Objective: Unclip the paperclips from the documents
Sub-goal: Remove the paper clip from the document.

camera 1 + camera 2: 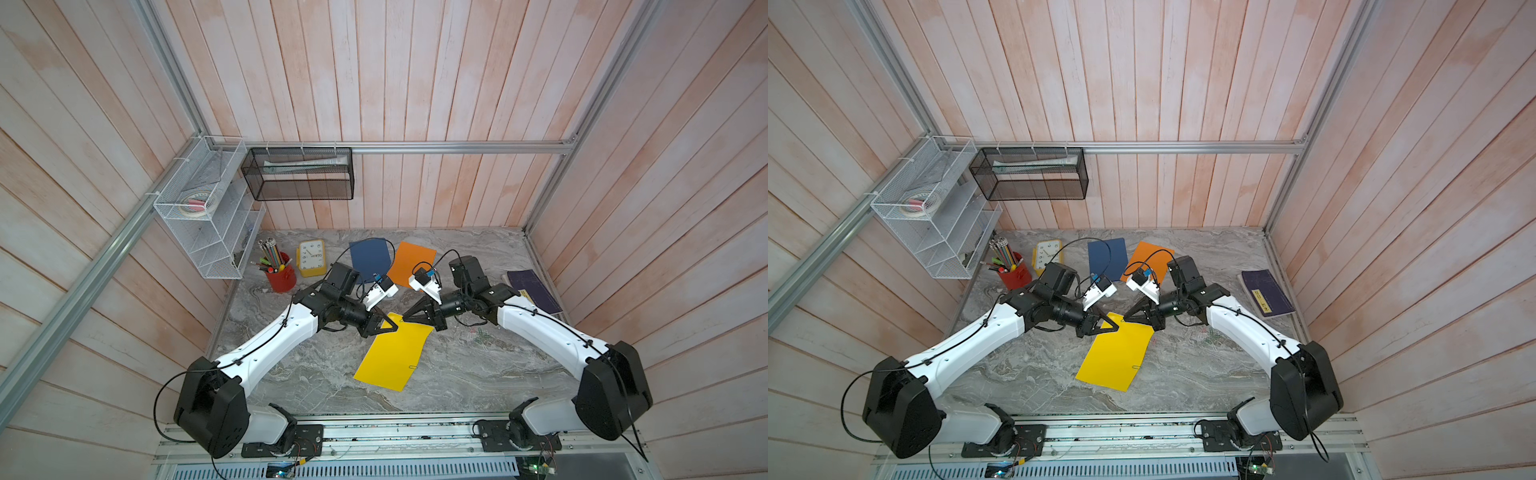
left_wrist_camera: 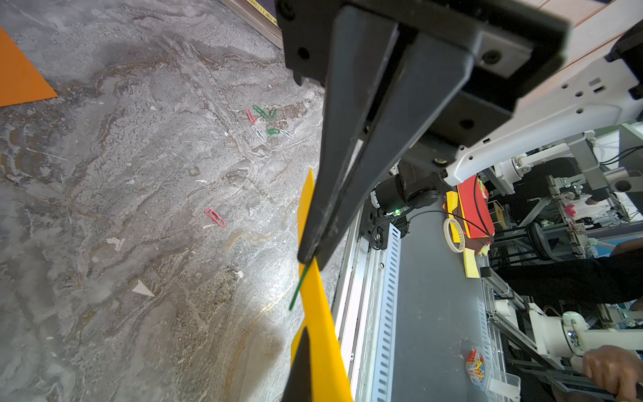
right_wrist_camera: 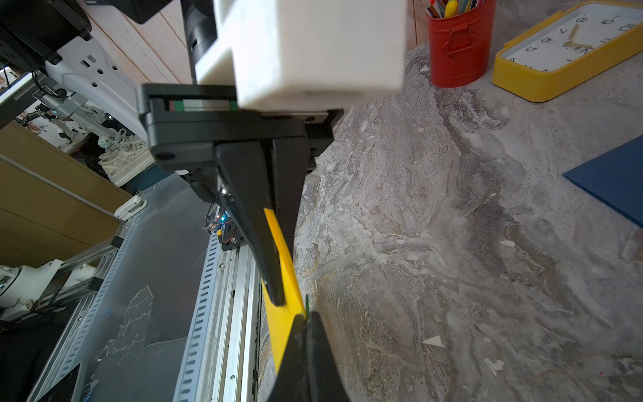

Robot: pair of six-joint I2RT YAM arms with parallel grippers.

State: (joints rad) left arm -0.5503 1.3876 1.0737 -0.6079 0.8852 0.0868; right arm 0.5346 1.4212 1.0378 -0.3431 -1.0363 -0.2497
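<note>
Yellow document lies at mid-bench, its far edge raised off the surface. The left gripper is clamped on that edge; the right gripper is closed, apparently pinching the green paperclip seated there. A silvery paperclip sits on the sheet's right edge, toward the bench front.

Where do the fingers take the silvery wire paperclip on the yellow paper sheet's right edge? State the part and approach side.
Pinch the silvery wire paperclip by its outer loop, where it seems to poke past the yellow paper sheet. Come from the robot's right: it straddles that edge, so an outward pull should slide it off.
</note>
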